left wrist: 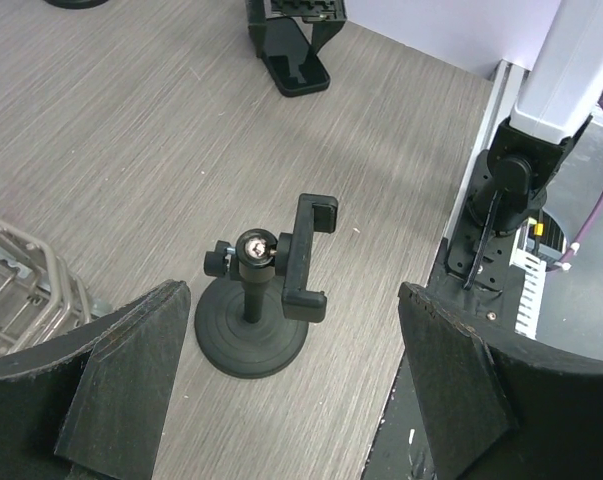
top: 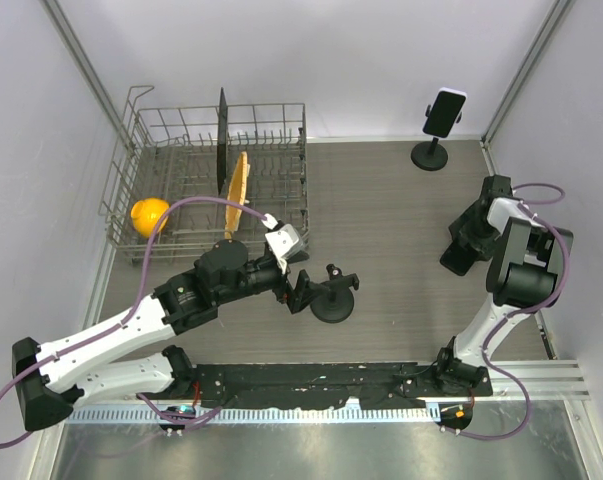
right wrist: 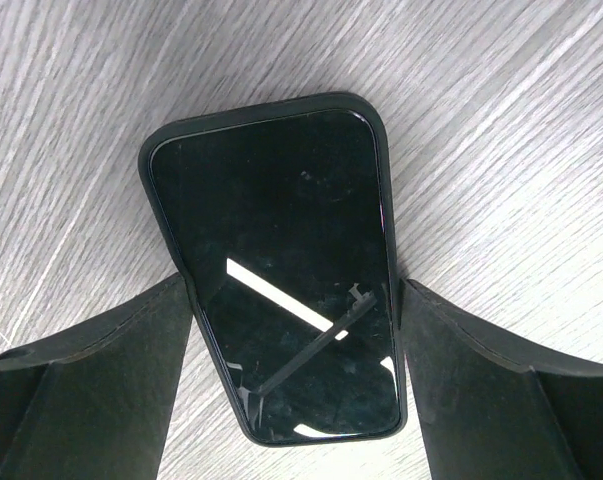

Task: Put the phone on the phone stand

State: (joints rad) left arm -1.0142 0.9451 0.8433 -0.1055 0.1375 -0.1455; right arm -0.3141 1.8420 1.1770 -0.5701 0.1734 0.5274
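Observation:
A black phone (right wrist: 281, 260) lies screen up on the wood-grain table, between my right gripper's (right wrist: 296, 300) fingers, which press on its two long edges. In the top view this gripper (top: 464, 252) is at the right side of the table. The left wrist view shows the phone (left wrist: 299, 70) far ahead. An empty black phone stand (top: 331, 300) with a round base and clamp stands at centre. My left gripper (top: 303, 290) is open just left of it. The stand (left wrist: 253, 335) sits ahead of the spread fingers (left wrist: 121, 380), untouched.
A second stand (top: 431, 155) holding another phone (top: 445, 110) is at the back right. A wire dish rack (top: 211, 180) at the back left holds a yellow fruit (top: 149, 215) and upright boards. A black rail (top: 321, 385) runs along the near edge.

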